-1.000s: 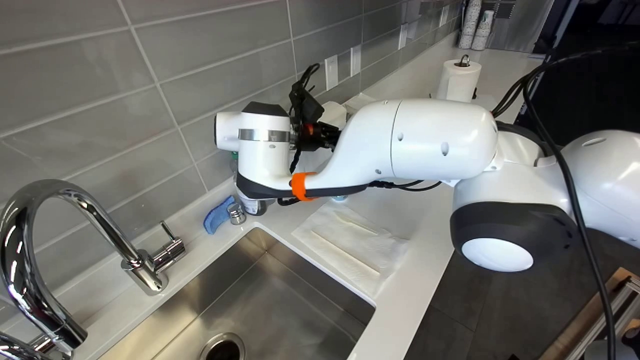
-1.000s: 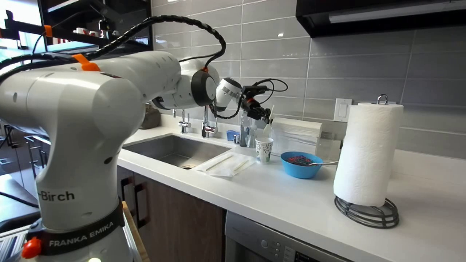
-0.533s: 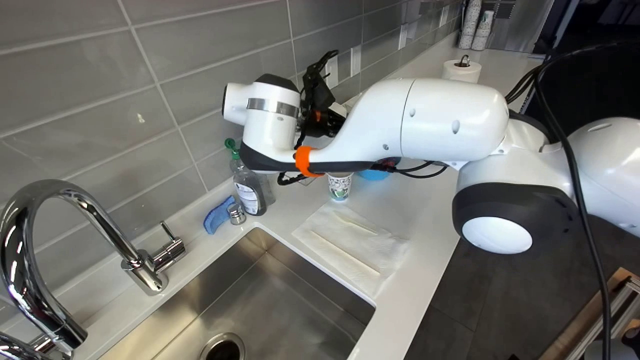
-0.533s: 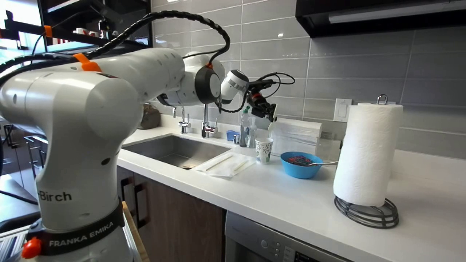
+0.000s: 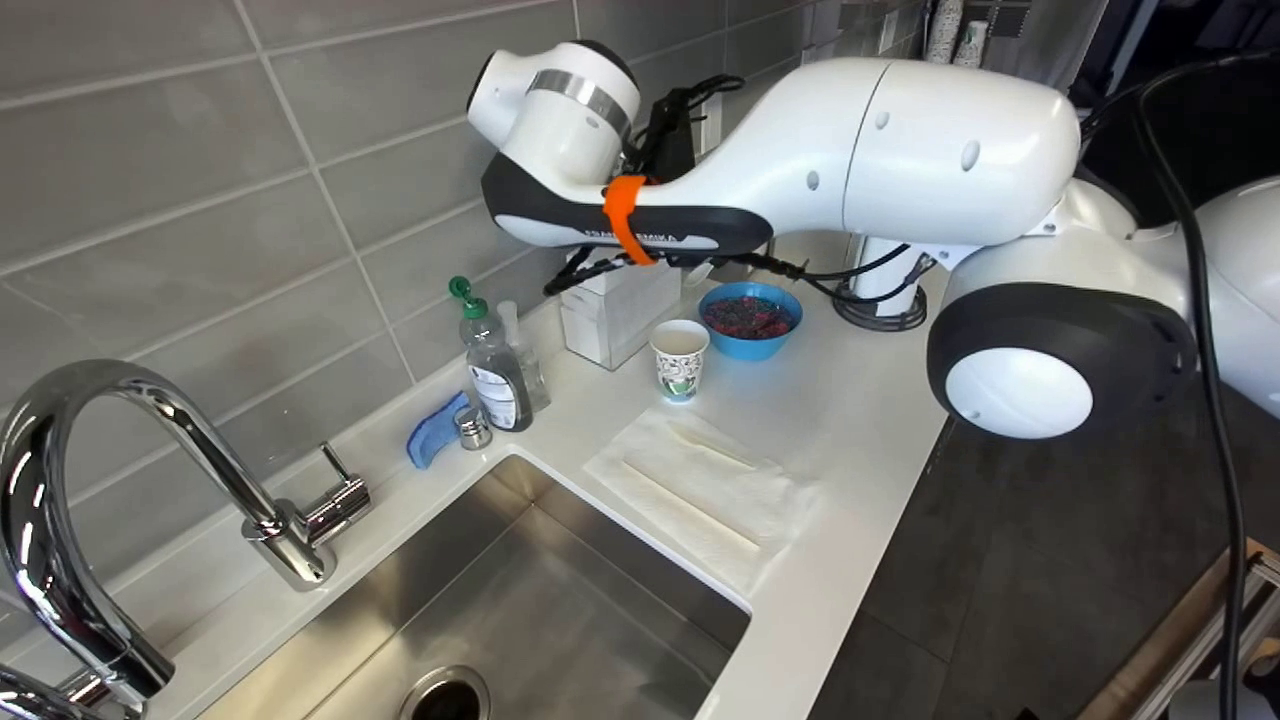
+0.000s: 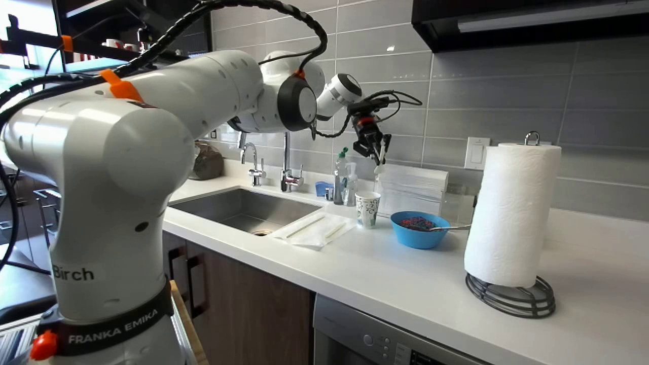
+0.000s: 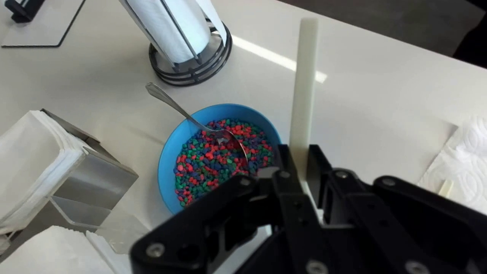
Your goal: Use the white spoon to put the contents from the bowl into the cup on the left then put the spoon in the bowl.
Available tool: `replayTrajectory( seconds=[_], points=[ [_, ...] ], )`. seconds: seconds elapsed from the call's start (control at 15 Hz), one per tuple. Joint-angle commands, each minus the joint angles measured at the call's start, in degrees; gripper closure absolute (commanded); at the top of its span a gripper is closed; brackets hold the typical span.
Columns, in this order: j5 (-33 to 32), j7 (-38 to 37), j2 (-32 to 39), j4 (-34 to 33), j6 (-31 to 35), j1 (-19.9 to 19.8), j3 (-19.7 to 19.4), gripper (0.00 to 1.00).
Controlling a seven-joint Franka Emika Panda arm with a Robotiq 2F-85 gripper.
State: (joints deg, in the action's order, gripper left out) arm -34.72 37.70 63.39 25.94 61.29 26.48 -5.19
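My gripper [image 7: 300, 154] is shut on the white spoon's handle [image 7: 302, 87], which sticks up past the fingertips in the wrist view. In an exterior view the gripper [image 6: 381, 153] points down, and the white spoon [image 6: 379, 169] hangs below it, above and behind the cup. The patterned paper cup [image 6: 367, 209] stands upright, also in an exterior view [image 5: 680, 365]; in the wrist view it is hidden. The blue bowl [image 6: 420, 238], also in the wrist view [image 7: 167, 171], holds red, green and blue bits. The arm hides the gripper in an exterior view.
A metal spoon [image 7: 167, 99] lies in the bowl. A napkin holder [image 5: 620, 315] stands behind the cup. A paper towel roll [image 6: 513, 213] stands beyond the bowl. Pale sticks lie on a paper towel [image 5: 700, 500] by the sink [image 5: 560, 600]. A soap bottle [image 5: 497, 370] stands near the wall.
The arm has risen, and the gripper has tilted to point more downward, with the white spoon still in it. The cup and bowl are now uncovered in an exterior view.
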Motion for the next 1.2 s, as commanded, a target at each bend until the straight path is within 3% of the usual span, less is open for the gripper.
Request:
replayTrajectory(
  seconds=[0.0,0.47,1.13],
  points=[
    [6.1,-7.0,-2.8,1.3,2.9,-2.0,1.3,0.96],
    [13.6,-15.5,-4.0,0.6,10.8,-4.8,1.9,0.96],
    [17.4,-25.8,-5.0,0.4,15.9,-5.6,1.8,0.96]
  ],
)
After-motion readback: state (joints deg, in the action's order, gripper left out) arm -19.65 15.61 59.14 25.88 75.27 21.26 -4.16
